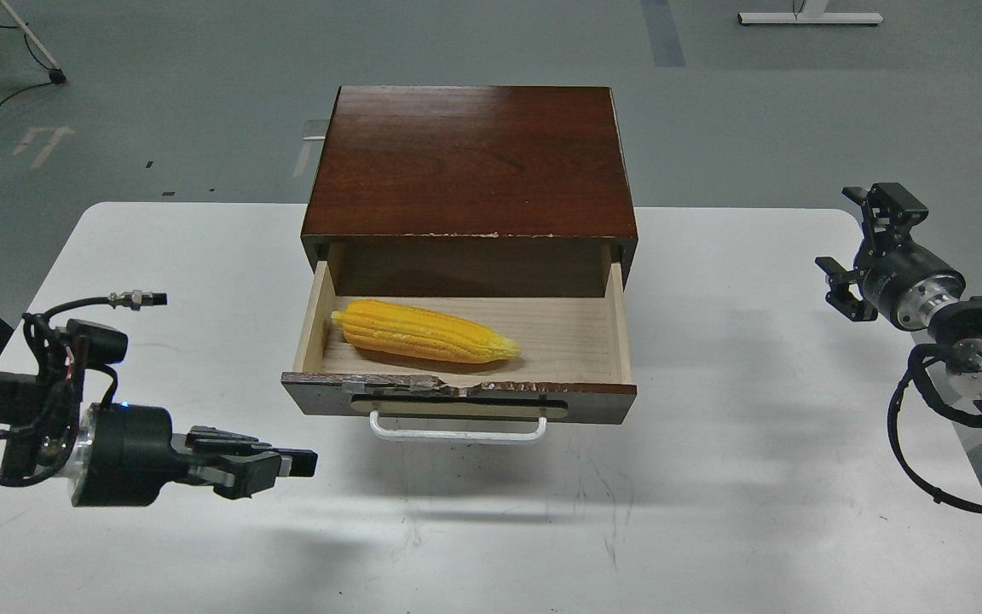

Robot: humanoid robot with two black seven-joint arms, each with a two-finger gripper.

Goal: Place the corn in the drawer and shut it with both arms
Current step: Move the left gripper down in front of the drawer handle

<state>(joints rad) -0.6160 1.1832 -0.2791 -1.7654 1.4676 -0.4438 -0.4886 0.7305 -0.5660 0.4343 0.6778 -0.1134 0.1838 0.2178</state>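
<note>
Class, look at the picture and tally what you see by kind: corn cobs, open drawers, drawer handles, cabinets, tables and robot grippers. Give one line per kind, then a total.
Corn: 1
Drawer, open: 1
Handle, white: 1
Cabinet: 1
Table, white: 1
Grippers: 2, left gripper and right gripper
Total: 7

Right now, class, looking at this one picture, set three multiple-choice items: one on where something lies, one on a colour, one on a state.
1. Where is the corn?
A. on the cabinet top
B. inside the drawer
C. on the table beside the left tool

2. What colour is the drawer's handle?
A. white
B. black
C. red

3. What state is the drawer in?
A. pushed shut
B. pulled out
C. taken out of the cabinet

Answers: 1 B, the cob rests on the pale wood floor. 2 A, a white bar hangs on the dark front. 3 B, its inside shows while its back sits under the cabinet.
</note>
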